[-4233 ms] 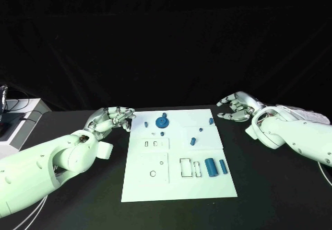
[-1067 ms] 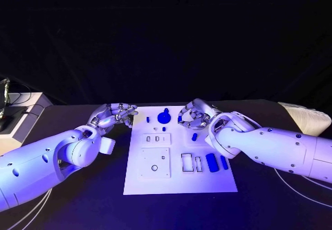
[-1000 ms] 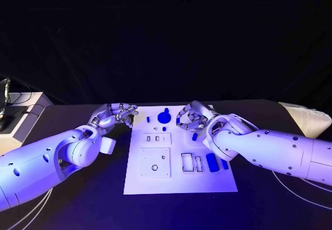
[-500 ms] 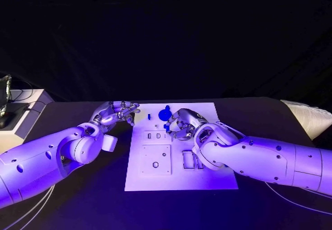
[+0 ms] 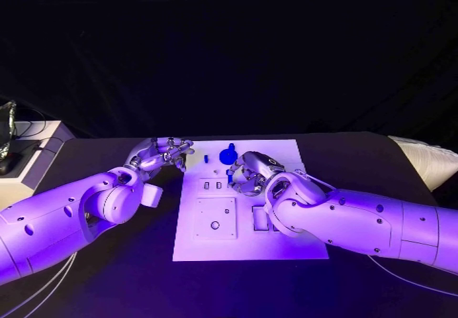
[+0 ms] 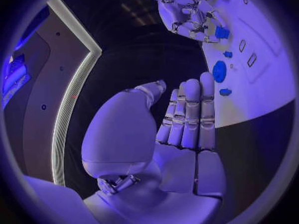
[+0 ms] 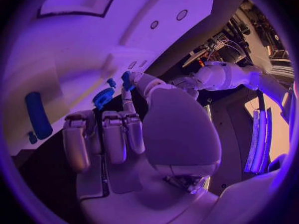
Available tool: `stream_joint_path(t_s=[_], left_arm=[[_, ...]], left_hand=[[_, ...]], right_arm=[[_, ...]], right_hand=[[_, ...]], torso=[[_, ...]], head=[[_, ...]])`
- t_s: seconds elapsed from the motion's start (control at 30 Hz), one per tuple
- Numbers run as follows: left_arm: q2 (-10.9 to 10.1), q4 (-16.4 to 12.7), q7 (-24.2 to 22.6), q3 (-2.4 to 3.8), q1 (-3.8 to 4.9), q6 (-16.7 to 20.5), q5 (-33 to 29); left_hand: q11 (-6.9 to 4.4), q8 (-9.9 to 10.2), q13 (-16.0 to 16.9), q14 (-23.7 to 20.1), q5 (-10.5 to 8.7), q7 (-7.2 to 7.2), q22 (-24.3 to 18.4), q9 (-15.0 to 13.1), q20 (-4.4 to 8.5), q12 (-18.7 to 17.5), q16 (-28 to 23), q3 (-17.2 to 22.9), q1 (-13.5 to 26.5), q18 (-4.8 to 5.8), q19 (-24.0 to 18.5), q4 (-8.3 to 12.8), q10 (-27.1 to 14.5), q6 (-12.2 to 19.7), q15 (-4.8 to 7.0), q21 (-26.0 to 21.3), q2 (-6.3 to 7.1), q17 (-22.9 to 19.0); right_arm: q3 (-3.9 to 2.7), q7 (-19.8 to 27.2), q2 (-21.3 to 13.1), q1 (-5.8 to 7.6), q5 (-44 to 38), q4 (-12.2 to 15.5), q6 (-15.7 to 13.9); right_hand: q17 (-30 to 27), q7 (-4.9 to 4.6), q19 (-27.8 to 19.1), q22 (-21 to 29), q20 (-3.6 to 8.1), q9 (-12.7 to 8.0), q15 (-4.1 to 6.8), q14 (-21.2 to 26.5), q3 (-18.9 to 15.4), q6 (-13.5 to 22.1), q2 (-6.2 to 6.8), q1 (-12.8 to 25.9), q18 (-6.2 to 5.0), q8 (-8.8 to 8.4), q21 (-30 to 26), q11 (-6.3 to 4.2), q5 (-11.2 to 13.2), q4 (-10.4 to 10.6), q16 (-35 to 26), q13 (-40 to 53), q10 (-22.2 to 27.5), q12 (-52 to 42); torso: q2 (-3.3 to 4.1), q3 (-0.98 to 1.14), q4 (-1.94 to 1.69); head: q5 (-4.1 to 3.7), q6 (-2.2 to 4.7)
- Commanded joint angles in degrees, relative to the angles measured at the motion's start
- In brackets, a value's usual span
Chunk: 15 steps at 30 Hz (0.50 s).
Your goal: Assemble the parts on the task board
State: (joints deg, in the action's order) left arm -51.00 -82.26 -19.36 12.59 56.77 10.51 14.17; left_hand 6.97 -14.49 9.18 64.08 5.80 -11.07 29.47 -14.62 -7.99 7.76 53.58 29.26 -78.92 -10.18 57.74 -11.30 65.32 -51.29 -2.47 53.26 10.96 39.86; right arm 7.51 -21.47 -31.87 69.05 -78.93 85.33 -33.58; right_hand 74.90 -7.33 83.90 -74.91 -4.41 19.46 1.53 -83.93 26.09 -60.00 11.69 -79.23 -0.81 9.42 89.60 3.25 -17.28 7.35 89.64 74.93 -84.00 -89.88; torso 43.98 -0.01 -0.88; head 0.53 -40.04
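Note:
The white task board (image 5: pixel 250 244) lies mid-table. A blue gear-like part (image 5: pixel 228 156) stands near its far edge, with a small blue peg (image 5: pixel 205 159) beside it. My right hand (image 5: pixel 250 173) hovers over the board's upper middle, fingers curled, and pinches a small blue part (image 7: pixel 126 79) at its thumb tip. The left wrist view shows that small blue part (image 6: pixel 222 33) at the right hand (image 6: pixel 187 12). My left hand (image 5: pixel 162 156) hangs just off the board's far left corner, holding nothing; its fingers (image 6: pixel 187 119) are straight. A long blue part (image 7: pixel 37 114) lies on the board.
A white box (image 5: pixel 24 172) stands at the table's left edge and a pale object (image 5: pixel 425 162) at the right edge. The board has a square inset with a hole (image 5: pixel 215 222) and two small slots (image 5: pixel 212 185). My right forearm (image 5: pixel 353 218) covers the board's right side.
My right hand has come in from the right and moved left across the board to its upper middle, carrying the small blue part. The left hand has stayed in place.

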Motion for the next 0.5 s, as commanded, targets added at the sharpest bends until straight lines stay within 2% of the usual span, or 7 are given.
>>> stream_joint_path(t_s=[0.03,0.5], left_arm=[[0.03,-0.07,-0.20,0.04,-0.01,-1.17,0.24],[-0.17,-0.12,-0.15,0.04,-0.03,-1.17,0.27]], left_hand=[[-0.11,-0.39,-0.06,0.41,-0.17,0.13,0.07,-0.08,0.11,0.20,0.36,0.11,-0.04,-0.38,0.31,0.36,-0.39,0.35,-0.05,0.35,0.02,-0.06],[-0.11,-0.39,-0.06,0.41,-0.17,0.13,0.07,-0.08,0.11,0.20,0.36,0.11,-0.04,-0.38,0.31,0.36,-0.39,0.35,-0.05,0.35,0.02,-0.06]], right_arm=[[0.02,-1.37,0.06,-0.08,-2.82,-0.13,1.22],[0.18,-3.06,0.44,-0.34,-4.93,-0.76,3.20]], right_hand=[[14.77,0.05,6.10,-15.09,0.34,0.10,0.39,-5.99,0.20,-0.16,0.07,0.49,0.81,0.18,0.40,-0.50,-0.01,0.06,0.26,15.07,-6.00,-0.12],[14.71,0.06,6.10,-15.09,0.31,0.13,0.36,-5.98,0.05,-0.06,0.40,1.07,0.81,0.26,0.40,-0.50,0.36,0.17,0.24,15.07,-6.00,-0.12]], torso=[[0.00,-0.02,-0.01],[0.03,-0.07,-0.07]], head=[[0.01,-0.09],[0.00,-0.18]])
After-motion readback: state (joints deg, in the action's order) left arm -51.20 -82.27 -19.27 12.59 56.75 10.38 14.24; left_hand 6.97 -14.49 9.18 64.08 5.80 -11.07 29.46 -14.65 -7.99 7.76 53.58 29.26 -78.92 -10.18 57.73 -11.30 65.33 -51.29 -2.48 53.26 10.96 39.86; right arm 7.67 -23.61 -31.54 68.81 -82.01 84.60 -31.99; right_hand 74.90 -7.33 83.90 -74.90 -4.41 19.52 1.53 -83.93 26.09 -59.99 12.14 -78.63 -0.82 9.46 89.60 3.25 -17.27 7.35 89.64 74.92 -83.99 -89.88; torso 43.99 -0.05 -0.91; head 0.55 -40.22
